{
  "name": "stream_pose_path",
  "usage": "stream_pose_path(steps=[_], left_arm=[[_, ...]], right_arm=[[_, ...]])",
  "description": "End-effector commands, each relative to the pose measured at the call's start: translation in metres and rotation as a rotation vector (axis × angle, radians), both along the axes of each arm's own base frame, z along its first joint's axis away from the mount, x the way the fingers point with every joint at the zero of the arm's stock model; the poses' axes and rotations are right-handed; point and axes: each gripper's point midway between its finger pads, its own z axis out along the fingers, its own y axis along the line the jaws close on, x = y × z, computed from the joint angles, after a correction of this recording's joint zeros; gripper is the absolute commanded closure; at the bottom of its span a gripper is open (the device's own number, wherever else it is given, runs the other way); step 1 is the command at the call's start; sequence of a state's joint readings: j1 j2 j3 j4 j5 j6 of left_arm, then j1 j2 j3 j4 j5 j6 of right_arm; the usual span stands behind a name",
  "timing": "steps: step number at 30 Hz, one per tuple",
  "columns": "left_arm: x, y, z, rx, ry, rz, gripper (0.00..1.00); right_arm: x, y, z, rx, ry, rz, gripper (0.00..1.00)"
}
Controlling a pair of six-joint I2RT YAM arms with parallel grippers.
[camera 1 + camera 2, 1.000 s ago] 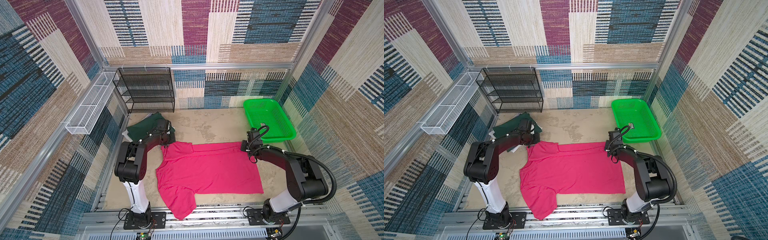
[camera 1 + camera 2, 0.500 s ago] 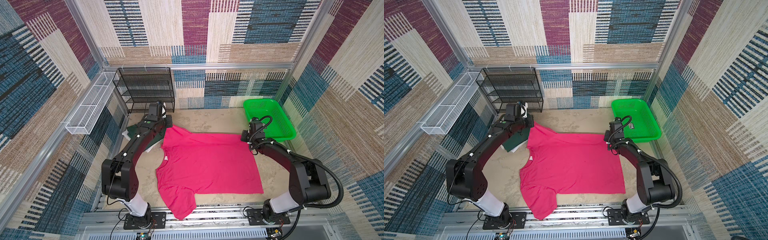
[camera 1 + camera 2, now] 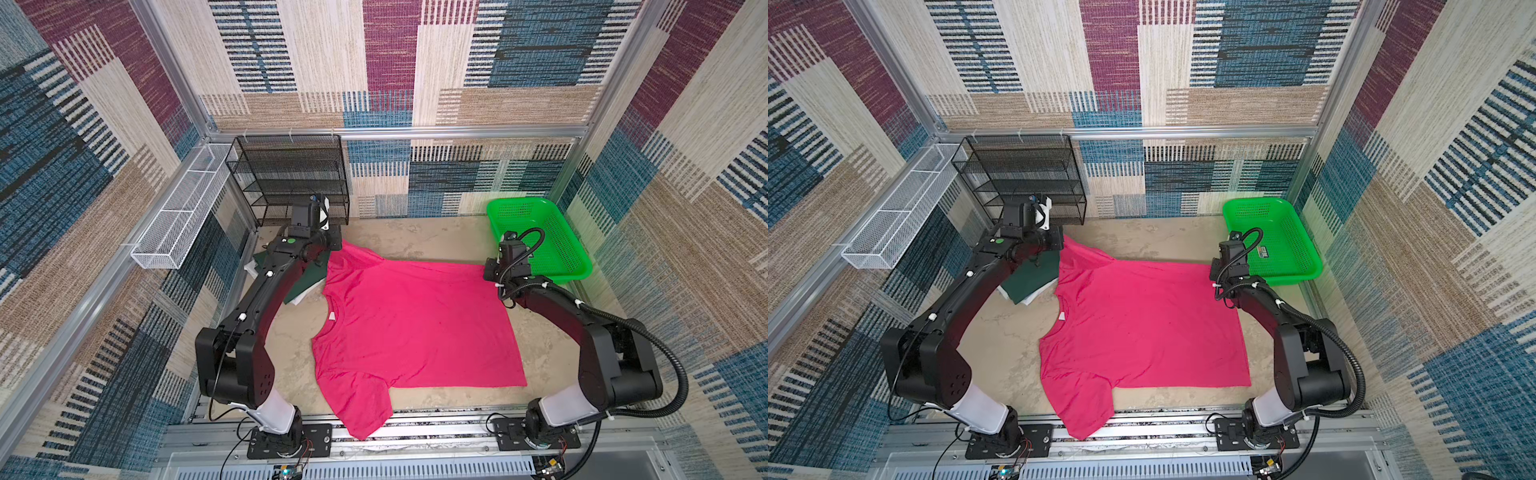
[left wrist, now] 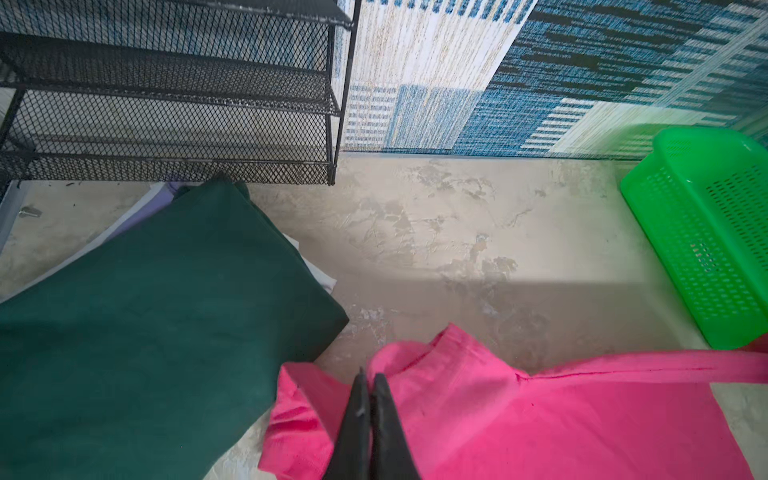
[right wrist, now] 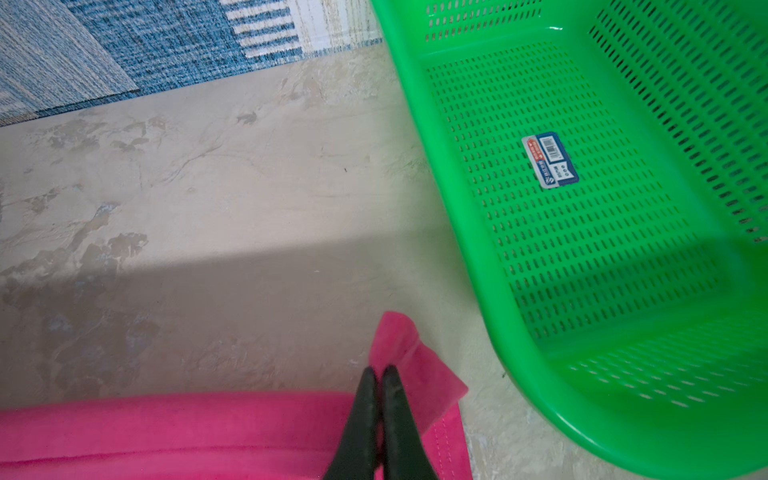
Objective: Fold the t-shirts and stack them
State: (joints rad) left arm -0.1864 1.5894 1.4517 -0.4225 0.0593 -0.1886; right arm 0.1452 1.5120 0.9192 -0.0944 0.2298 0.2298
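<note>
Both arms have reached farther toward the back wall than a second ago, and the bright pink t-shirt [image 3: 415,328] lies spread open across the beige tabletop [image 3: 415,237], with its near sleeve hanging over the front rail.

At the back left stands a black mesh rack [image 3: 291,178]; at the back right sits a green perforated basket [image 3: 540,266], just beside the shirt's far corner.

In front of the rack a folded dark green t-shirt [image 4: 145,332] rests on folded white t-shirts [image 4: 322,276] — the pink shirt's far sleeve lies right against this stack.

The left gripper [image 4: 368,384] is clamped on that far sleeve, which rises slightly off the table. The right gripper [image 5: 379,374] pinches the far hem corner next to the basket, its jaws closed tight on the cloth.

A small white neck label [image 3: 332,316] shows at the collar, which faces the left arm.
</note>
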Motion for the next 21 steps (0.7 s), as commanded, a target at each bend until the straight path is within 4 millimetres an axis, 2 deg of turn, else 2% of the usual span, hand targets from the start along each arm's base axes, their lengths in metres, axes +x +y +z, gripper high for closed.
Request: stream_pose_path(steps=[1, 7, 16, 21], left_arm=[[-0.009, 0.003, 0.004, -0.012, -0.026, 0.010, 1.00], [-0.034, 0.010, -0.010, -0.031, -0.008, 0.041, 1.00], [-0.075, 0.016, -0.017, -0.077, 0.002, 0.065, 1.00], [-0.102, 0.019, -0.036, -0.110, 0.045, 0.085, 1.00]], right_arm=[[0.001, -0.006, 0.009, -0.024, -0.053, -0.022, 0.93], [-0.013, -0.010, 0.002, -0.026, -0.051, -0.038, 0.93], [-0.034, -0.012, -0.012, -0.012, -0.020, -0.046, 0.92], [-0.044, -0.010, -0.026, 0.020, 0.003, -0.045, 0.92]])
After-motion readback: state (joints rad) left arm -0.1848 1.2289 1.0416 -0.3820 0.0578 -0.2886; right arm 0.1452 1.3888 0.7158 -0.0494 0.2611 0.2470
